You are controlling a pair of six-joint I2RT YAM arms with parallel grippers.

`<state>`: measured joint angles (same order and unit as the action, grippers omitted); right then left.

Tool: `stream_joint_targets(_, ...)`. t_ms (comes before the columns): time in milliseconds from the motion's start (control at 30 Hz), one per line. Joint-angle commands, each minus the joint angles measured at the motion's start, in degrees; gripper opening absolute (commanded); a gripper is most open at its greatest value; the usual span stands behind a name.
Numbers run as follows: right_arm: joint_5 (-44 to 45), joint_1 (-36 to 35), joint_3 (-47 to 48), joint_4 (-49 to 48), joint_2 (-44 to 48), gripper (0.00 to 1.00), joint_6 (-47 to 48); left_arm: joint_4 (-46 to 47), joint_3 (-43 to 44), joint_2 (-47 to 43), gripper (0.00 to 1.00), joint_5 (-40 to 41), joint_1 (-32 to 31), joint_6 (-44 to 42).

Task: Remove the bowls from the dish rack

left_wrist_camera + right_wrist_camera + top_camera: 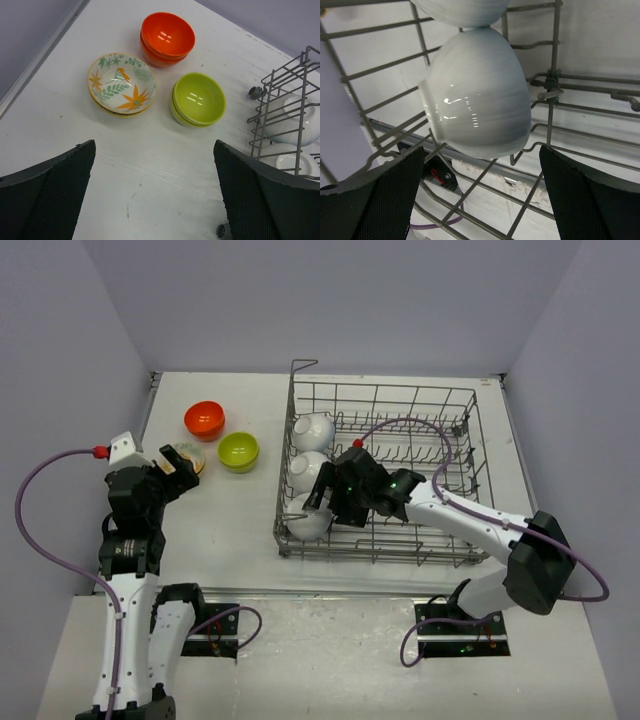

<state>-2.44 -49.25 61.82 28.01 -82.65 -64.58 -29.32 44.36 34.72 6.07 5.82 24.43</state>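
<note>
Both jaws wide, nothing held; three white bowls (308,470) sit in the dish rack (302,110).
Right gripper (482,150) is inside the rack, fingers spread either side of one white bowl tipped on the wires. Left gripper (154,145) hovers over the table (150,200); orange stack (167,35), green stack (199,97) and patterned stack (121,82) sit on it beside the rack.

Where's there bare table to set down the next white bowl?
Widest free patch: the table on the near side of the green bowls, between the left arm and the dish rack. A narrower strip separates green bowls and rack. Crowded: the rack's left column, three white bowls.
</note>
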Motion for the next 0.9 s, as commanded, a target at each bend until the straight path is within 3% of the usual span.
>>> stream_joint_targets(0, 3.39, -1.63, 2.6, 3.36, -1.98, 0.97, -4.85, -0.74, 2.13, 0.17, 1.0, 1.49, -1.43, -0.17)
stream_joint_targets(567, 2.7, -1.99, -3.72, -10.95, -1.11, 0.96, -7.4, -0.39, 1.96, 0.17, 1.0, 0.0, -3.1, -0.96)
stream_joint_targets(867, -0.29, -1.99, -15.75, -30.18, 4.77, 0.9, -9.78, -0.12, 1.96, 0.52, 1.0, -0.97, -3.01, -1.22)
